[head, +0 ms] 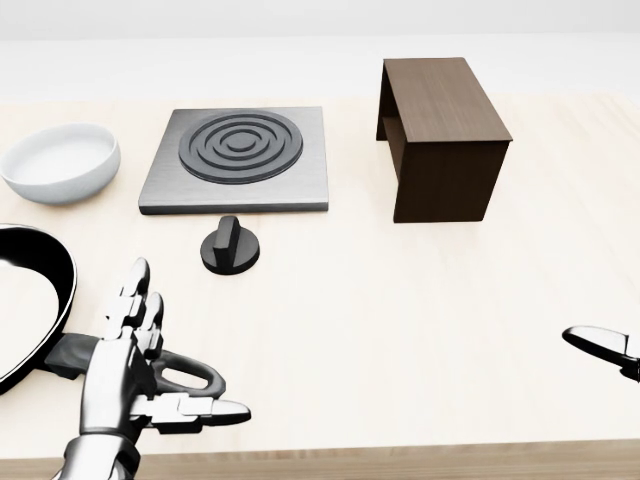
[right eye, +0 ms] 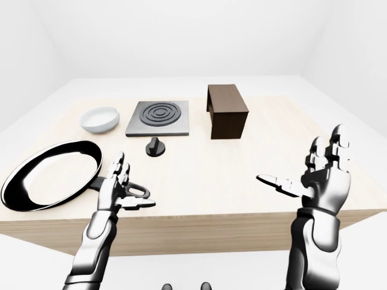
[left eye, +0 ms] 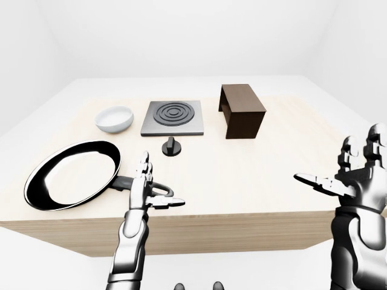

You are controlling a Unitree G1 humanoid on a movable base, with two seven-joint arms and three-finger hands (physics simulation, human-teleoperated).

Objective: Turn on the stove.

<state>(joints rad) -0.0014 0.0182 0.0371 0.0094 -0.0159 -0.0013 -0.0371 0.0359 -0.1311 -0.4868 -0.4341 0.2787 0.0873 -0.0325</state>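
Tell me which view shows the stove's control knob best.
The head view: the knob appears largest there, its raised grip bar clearly visible, just below the stove and apart from it. The left-eye and right-eye views show the same knob much smaller, a dark disc on the table; its bar is harder to read.

Bright, even, diffuse light fills all views; shadows on the pale wooden worktop (head: 400,320) are faint. The glossy black frying pan (left eye: 69,181) reflects white glare. Renders are sharp, without blur or edge distortion.
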